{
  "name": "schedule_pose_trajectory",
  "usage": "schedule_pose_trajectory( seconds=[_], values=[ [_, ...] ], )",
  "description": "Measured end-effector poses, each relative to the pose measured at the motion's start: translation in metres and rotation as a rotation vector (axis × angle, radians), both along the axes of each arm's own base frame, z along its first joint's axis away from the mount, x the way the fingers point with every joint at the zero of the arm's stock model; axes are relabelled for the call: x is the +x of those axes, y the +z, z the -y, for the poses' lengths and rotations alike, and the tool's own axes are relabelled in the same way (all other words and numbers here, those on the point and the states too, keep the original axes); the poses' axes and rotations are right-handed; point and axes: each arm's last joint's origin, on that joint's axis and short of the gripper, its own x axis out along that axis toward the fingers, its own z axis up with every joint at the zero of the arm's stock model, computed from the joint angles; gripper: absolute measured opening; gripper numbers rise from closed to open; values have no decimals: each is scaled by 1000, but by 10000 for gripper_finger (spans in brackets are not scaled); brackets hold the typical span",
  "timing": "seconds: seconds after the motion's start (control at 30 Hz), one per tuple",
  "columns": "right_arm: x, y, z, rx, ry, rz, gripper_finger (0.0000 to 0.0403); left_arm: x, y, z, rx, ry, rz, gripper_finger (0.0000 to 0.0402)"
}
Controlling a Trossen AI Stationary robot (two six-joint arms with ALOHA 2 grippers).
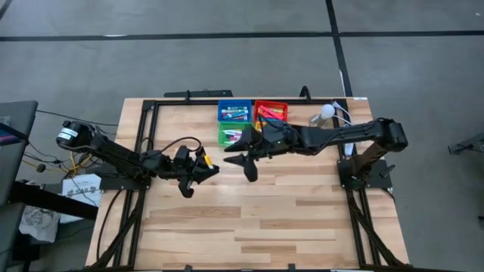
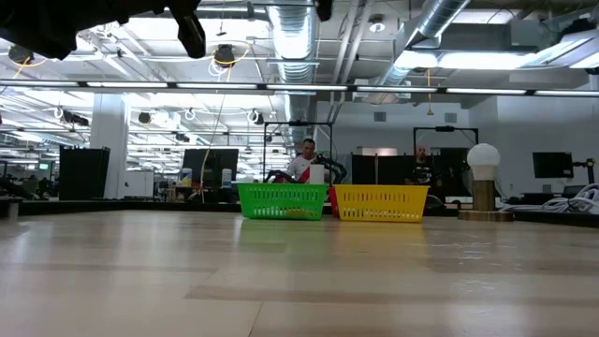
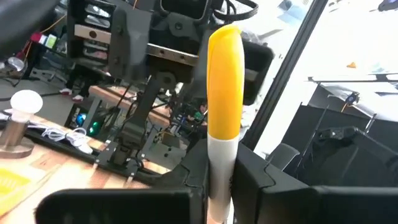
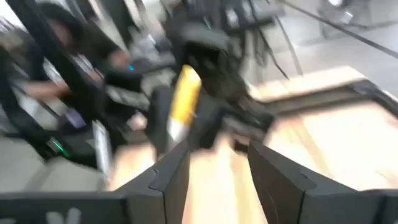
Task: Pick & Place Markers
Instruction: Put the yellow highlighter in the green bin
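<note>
Yellow-capped, white-barrelled marker [image 3: 224, 124] stood clamped in my left gripper [image 1: 198, 168]; I saw my right gripper [image 4: 214, 168] parted and empty, facing it above the wooden table [image 1: 257, 219].

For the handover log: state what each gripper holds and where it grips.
Left gripper holds yellow-capped marker by its white barrel, cap up. Right gripper is open, empty.

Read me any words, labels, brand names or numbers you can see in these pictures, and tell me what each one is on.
None can be read.
The yellow-capped marker held in the left gripper shows no print on its visible side.
The green basket and yellow basket show no lettering.
The monitors in the room behind are too small to read.
</note>
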Motion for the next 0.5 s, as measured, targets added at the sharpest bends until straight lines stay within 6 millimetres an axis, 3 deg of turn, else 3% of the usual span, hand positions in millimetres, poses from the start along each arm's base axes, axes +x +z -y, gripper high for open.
schedule_pose_trajectory(
  seconds=[0.27, 0.5],
  values=[
    [-31, 4, 3, -131, -14, -188, 113, 1, -4, 0, 12, -1, -40, 36],
    [-69, 6, 13, -115, -49, -155, 108, 1, -5, 0, 15, -1, -52, 37]
  ],
)
